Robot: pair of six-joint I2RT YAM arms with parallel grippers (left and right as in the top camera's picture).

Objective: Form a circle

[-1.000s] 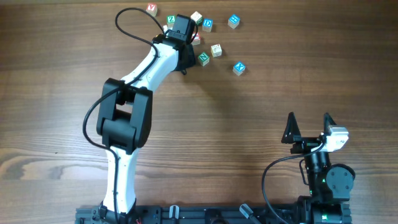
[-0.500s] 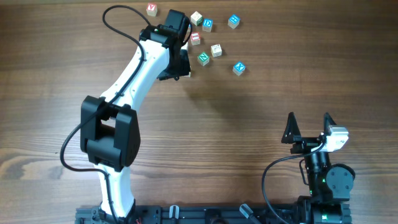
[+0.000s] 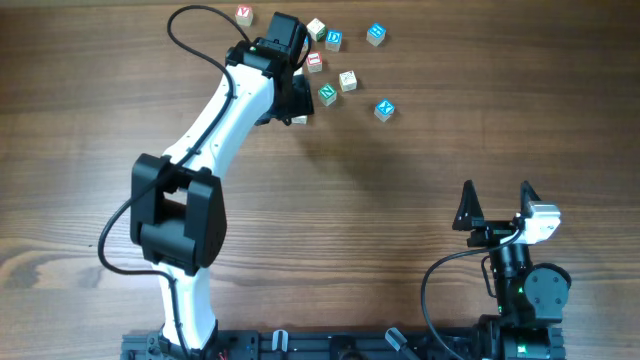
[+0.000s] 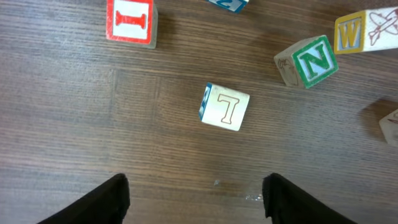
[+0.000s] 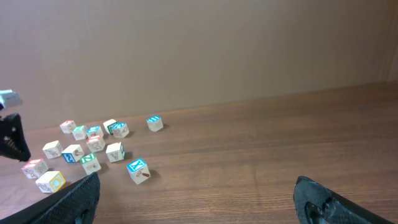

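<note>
Jaws of the left gripper (image 4: 196,186) stand released: the two dark fingertips are spread wide over bare wood with nothing between them. Just ahead of them a pale T cube (image 4: 225,107) with a blue side face lies free on the table (image 3: 420,200), turned a little askew and touching neither finger. The right gripper (image 5: 196,186) is likewise spread wide and empty. Its arm sits folded near the front right corner of the table, well apart from every cube.

The circle (image 3: 315,62) lies near the far edge of the table, just to the right of the left arm's wrist. It is an uneven ring of small wooden letter cubes around a patch of bare wood. Seen from overhead, a pale cube (image 3: 316,28) sits at the far side with a blue D cube (image 3: 334,40) just beside it. A W cube (image 4: 367,31) comes next on the right, a green N cube (image 4: 309,61) closes the near side, and a red I cube (image 4: 130,22) stands on the left. The green N cube is turned at an angle, with one corner just beside the W cube. The other cubes stand near one another with gaps between.

The T cube lies outside the ring on its near left side, apart from both the red I cube and the green N cube. More cubes lie outside the ring, among them a red Y cube (image 3: 244,14) beyond the arm on the left, a blue cube (image 3: 375,34) to the far right, and a blue X cube (image 3: 384,109) to the near right.
</note>
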